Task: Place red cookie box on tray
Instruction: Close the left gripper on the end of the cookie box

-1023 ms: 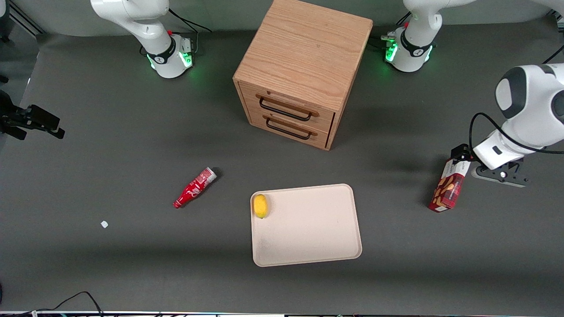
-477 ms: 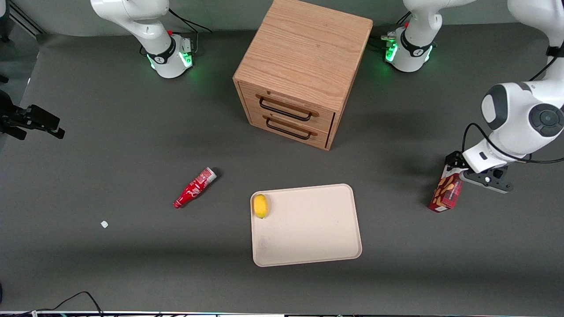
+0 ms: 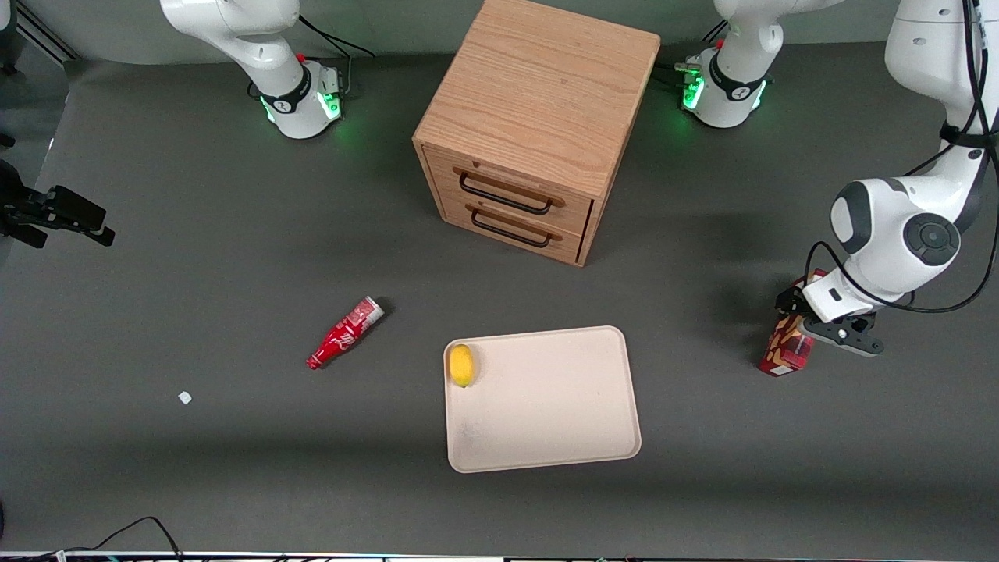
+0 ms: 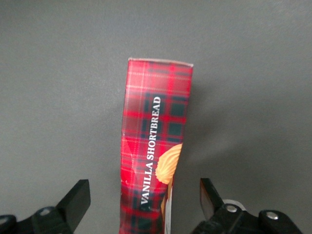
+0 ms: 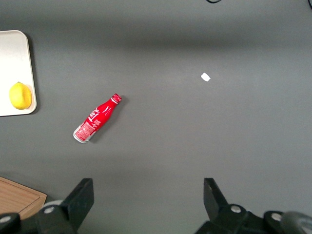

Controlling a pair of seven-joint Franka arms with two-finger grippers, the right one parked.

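Observation:
The red cookie box rests on the dark table toward the working arm's end, well apart from the beige tray. My left gripper hangs over the box's farther end, and the wrist hides that part of it in the front view. The left wrist view shows the tartan box between the two black fingers, with a gap on each side. The gripper is open and holds nothing. One edge of the tray shows in the right wrist view.
A yellow lemon lies on the tray near its edge. A red bottle lies on the table toward the parked arm's end, with a small white scrap nearer the camera. A wooden two-drawer cabinet stands farther back.
The left arm has come down over the cookie box and now covers more of it. The box itself has not moved.

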